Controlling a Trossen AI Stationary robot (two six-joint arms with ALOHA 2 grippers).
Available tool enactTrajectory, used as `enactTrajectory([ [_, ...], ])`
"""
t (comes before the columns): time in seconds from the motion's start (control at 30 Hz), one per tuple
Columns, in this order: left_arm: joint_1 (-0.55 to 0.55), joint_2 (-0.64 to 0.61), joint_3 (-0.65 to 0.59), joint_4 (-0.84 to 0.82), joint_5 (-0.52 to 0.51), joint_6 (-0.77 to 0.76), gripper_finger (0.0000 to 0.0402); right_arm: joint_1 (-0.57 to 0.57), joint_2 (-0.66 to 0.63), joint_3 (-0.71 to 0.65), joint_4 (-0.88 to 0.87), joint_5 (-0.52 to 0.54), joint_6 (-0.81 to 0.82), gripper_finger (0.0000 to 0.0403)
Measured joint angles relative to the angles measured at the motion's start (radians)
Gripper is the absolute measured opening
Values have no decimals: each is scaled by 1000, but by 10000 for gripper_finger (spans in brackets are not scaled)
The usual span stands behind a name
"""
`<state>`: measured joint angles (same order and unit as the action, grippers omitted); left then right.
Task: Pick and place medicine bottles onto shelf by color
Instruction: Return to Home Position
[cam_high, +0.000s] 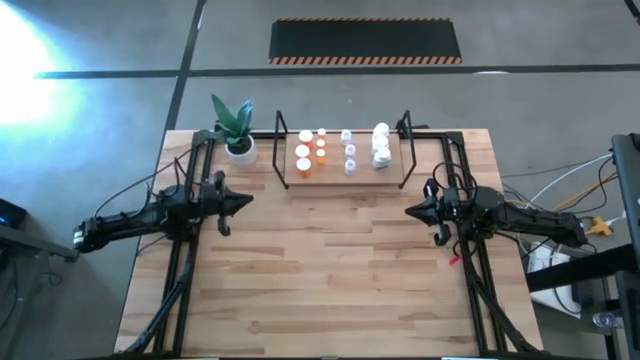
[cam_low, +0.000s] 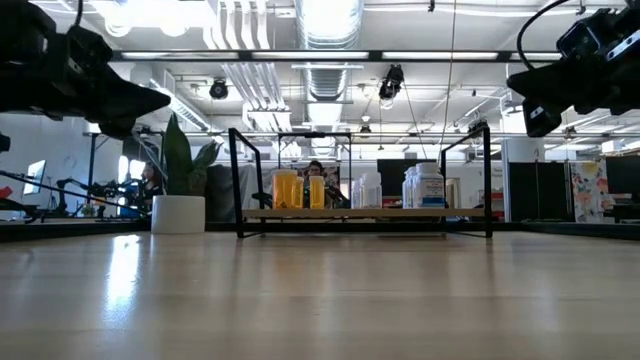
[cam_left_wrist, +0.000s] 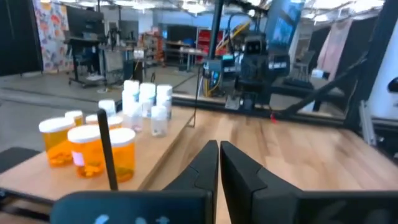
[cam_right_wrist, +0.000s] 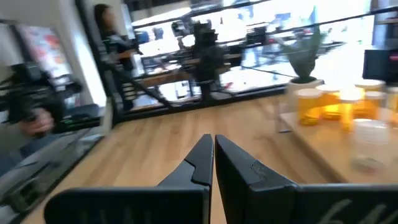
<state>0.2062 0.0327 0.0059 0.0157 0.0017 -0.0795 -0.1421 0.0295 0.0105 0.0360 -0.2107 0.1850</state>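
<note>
Shelf (cam_high: 335, 172) is sitting at the far middle of the table (cam_high: 330, 280), and the medicine bottles (cam_low: 370, 191) are all standing upright on it, grouped by colour: orange bottles (cam_high: 305, 150) on the left, clear bottles (cam_high: 349, 152) in the middle, white bottles (cam_high: 381, 146) on the right. Plant pot (cam_high: 240, 149) is standing just left of the shelf. Left gripper (cam_high: 247, 199) is hovering above the table on the left, nearer than the pot, pointing toward the centre, jaws pressing together and holding nothing. Right gripper (cam_high: 409, 210) is hovering opposite on the right, pointing back at it, jaws likewise together and empty. Both are hanging raised off the tabletop, apart from the shelf and well apart from each other. A person (cam_right_wrist: 106, 28) is standing in the room beyond, blurred.
</note>
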Motion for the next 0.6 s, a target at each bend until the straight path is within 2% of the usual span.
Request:
enactTrajectory([
  [0.1,-3,36,0,-5,0,22,0,0,0,0,-9,79,-11,8],
  [0.23,-3,97,-1,-4,-3,28,0,0,1,0,-10,134,-37,8],
  [0.6,-4,234,-1,30,-4,9,0,0,0,-1,-8,133,-39,9],
])
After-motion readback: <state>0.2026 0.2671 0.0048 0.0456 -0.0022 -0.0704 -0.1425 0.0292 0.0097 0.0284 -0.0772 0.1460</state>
